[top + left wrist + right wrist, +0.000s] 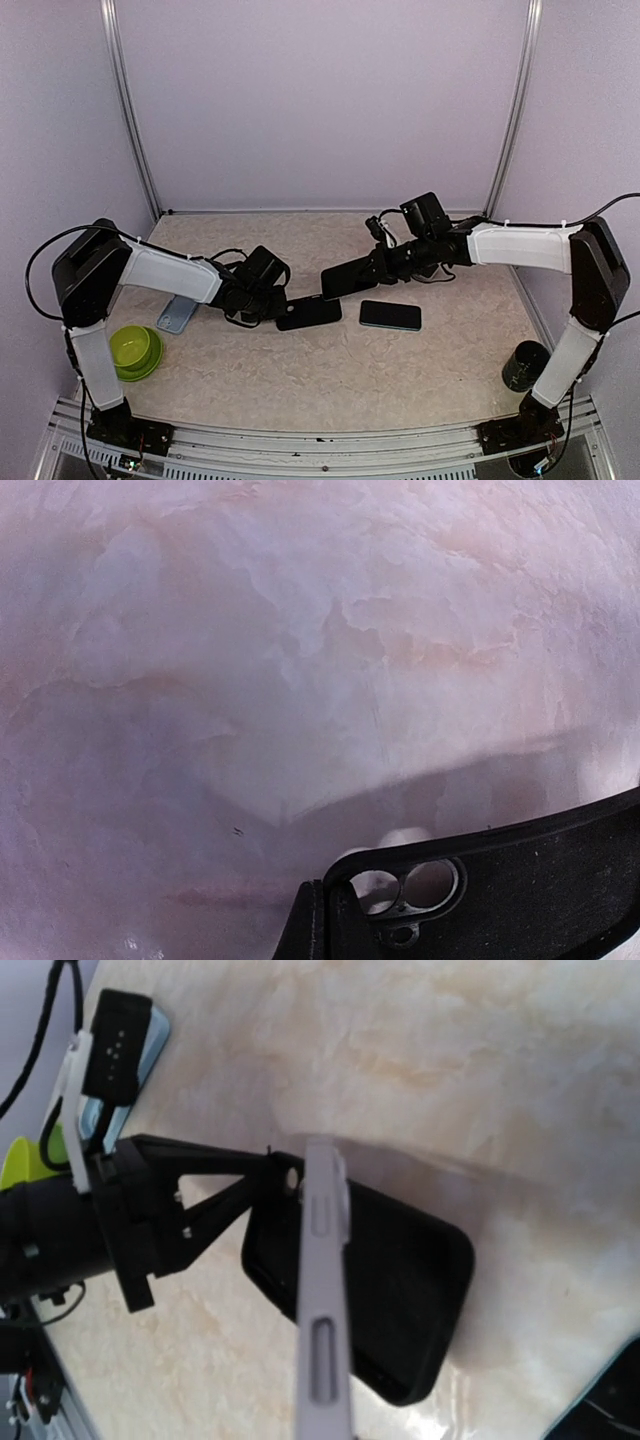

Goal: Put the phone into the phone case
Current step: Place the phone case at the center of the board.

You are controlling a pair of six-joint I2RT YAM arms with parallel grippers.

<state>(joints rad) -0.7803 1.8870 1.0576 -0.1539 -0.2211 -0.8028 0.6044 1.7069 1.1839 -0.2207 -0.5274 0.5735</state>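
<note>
Top view: right pincer (372, 272) clamped on phone (345, 282); left pincer (277, 310) clamped on phone case (310, 314) edge. Only the left wrist shows the camera cutout (410, 885) clearly. Only the right wrist shows the phone edge-on over the phone case.

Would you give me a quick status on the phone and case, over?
Left gripper shut on phone case corner. Right gripper holds phone edge-on above it, not in. Spare phone lies beside, apart.

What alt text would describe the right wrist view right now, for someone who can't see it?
A silver-edged phone, seen edge-on, hangs over an empty black phone case lying on the marbled table. The left gripper pinches one end of the case.
</note>
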